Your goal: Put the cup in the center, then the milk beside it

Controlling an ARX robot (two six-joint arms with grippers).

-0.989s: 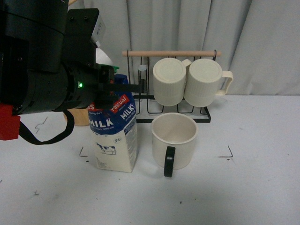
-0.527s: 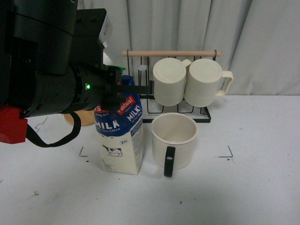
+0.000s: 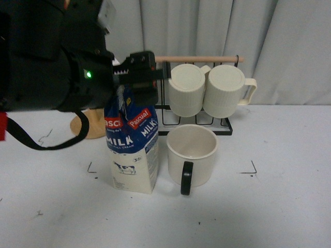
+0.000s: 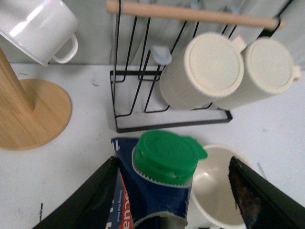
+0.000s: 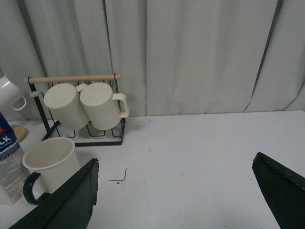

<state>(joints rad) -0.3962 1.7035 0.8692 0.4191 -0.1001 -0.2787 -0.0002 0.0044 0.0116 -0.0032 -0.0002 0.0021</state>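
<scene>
— The left pincer (image 4: 174,210) is right over the milk (image 3: 132,150). See its two black fingers (image 4: 86,205)? They stand wide apart, one on each side of the green cap (image 4: 167,156), and I don't think they touch the carton. It holds nothing.

— Where is the milk standing?

— Upright on the white table (image 3: 279,206), tall way pointing straight up at the pincer. It is just beside the cup (image 3: 191,154), on the cup's left side. Both stand in the center (image 3: 227,181), between the little black corner marks.

— So which arm is closer?

— The left one, by a lot. The right pincer (image 5: 174,200) is far off to the side, spread wide, with nothing in it.

— What should the left one do?

— I think it just needs to go straight up, so it doesn't knock the carton over.

— Can you see everything?

— No. The big black arm hides the carton's top from the front. The cup's handle is turned to the front. From above, the fingertips are in view.
</scene>
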